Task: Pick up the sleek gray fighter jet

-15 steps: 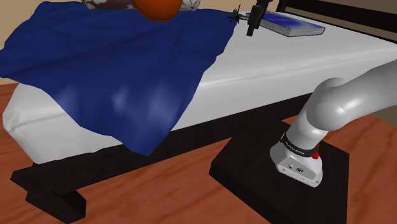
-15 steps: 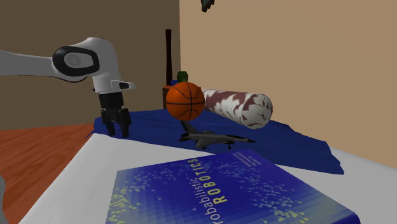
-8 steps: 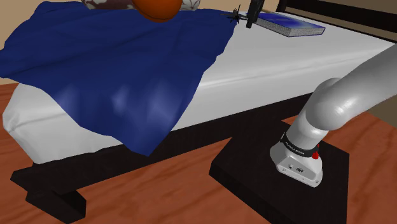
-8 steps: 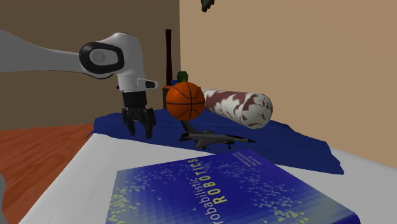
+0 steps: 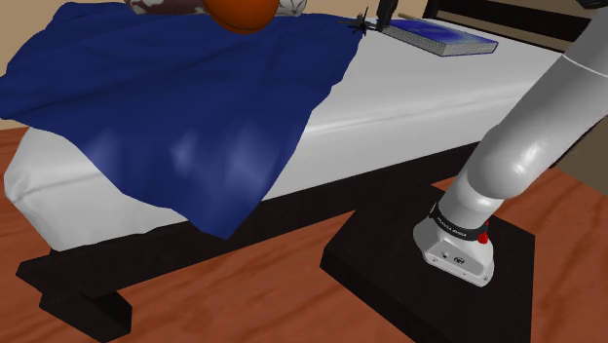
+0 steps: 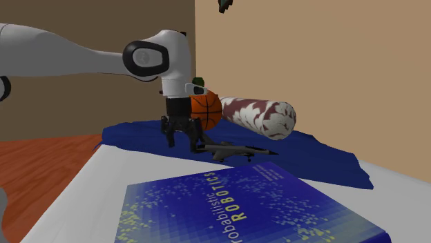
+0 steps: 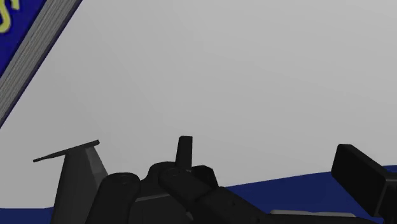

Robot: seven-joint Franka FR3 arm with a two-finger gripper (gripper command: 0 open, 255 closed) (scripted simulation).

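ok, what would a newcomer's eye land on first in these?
Probably the big blue book across the second exterior view's foreground, lying on the white bed. Behind it the white arm hangs its open jaws by the small dark jet, with an orange basketball just beyond. In the shoulder view, the blue blanket draped over the bed's near edge dominates.

The jet (image 6: 233, 149) sits on the bed (image 6: 97, 190) between the book (image 6: 242, 207) and the basketball (image 6: 211, 112).
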